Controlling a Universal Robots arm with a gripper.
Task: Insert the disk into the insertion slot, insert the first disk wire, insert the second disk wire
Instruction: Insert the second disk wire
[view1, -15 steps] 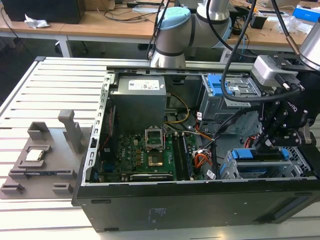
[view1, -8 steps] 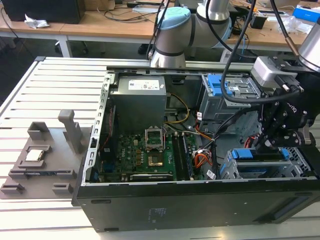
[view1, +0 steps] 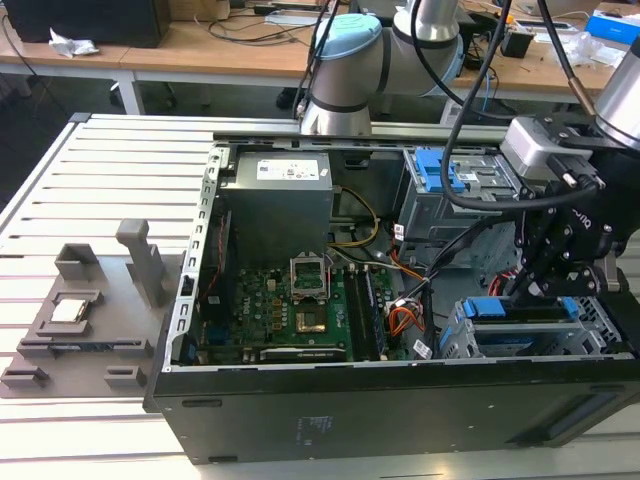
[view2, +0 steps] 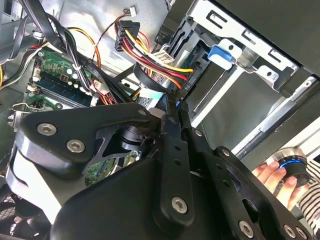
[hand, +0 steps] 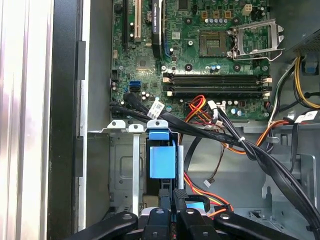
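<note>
One tool (view1: 565, 290) just above the disk's (view1: 525, 310) blue edge

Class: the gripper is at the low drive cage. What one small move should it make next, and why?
Probably a short, gentle push along the insertion slot: the disk, blue carrier showing, lies in it, and the gripper, fingers shut, stands right at its end. Full seating cannot be judged.

Tool (view1: 553, 290) sits over the blue-framed disk (view1: 520, 312) inside the low grey insertion slot (view1: 590, 345)
</note>
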